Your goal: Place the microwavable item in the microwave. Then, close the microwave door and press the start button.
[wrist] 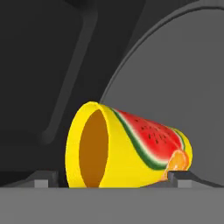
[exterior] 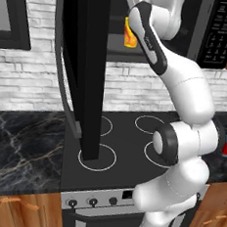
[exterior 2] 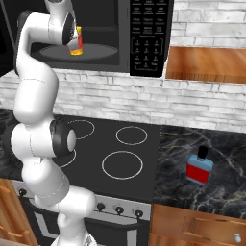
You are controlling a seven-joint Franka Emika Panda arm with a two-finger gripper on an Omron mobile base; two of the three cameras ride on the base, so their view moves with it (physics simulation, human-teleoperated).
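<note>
Your gripper (wrist: 113, 177) has its fingers spread wide, one tip (wrist: 42, 180) on each side of the yellow cup (wrist: 131, 146), holding nothing. You can see the cup standing on the grey turntable (exterior 2: 96, 51) inside the microwave (exterior 2: 149, 36), near the turntable's middle, its watermelon and orange pictures showing in the hand view. On your left, the microwave door (exterior: 85, 68) hangs swung open above the black stovetop (exterior 2: 127, 149). Right of the stove, a blue-and-red bottle (exterior 2: 199, 166) sits on the dark marble counter (exterior 2: 216, 158).
</note>
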